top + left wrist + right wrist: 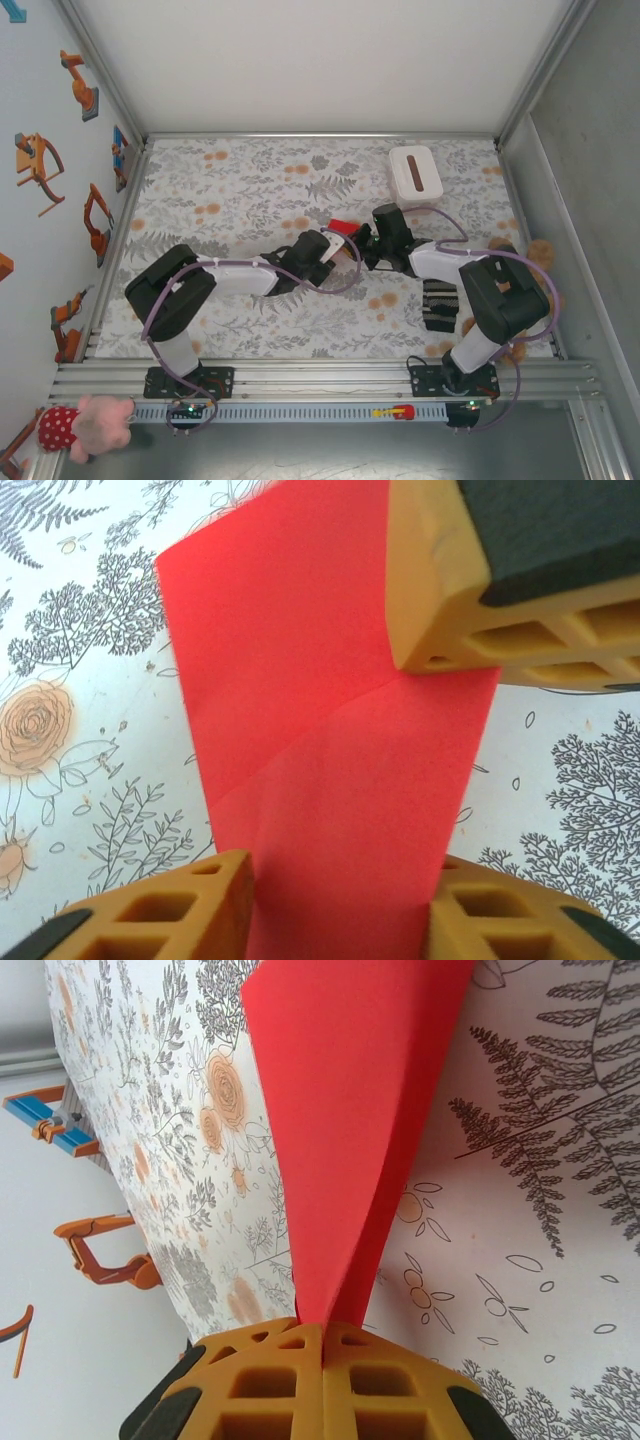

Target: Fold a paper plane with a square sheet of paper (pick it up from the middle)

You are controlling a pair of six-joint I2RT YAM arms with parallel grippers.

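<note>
Mostly, the floral counter (250, 190) lay open: wide cloth ran from the two arms out to its far and left edges, with walls along three sides. Near the middle, the square sheet of paper (343, 227), red and creased, was held up between both hands. The right hand (322, 1338) was pinched tight on one folded end of it. The left hand (340, 872) stood part open, its fingers (160, 910) flanking the sheet; whether they pressed it I could not tell. A white box (415, 175) sat by the far right corner, well apart from the sheet; what lay inside it could not be seen.
</note>
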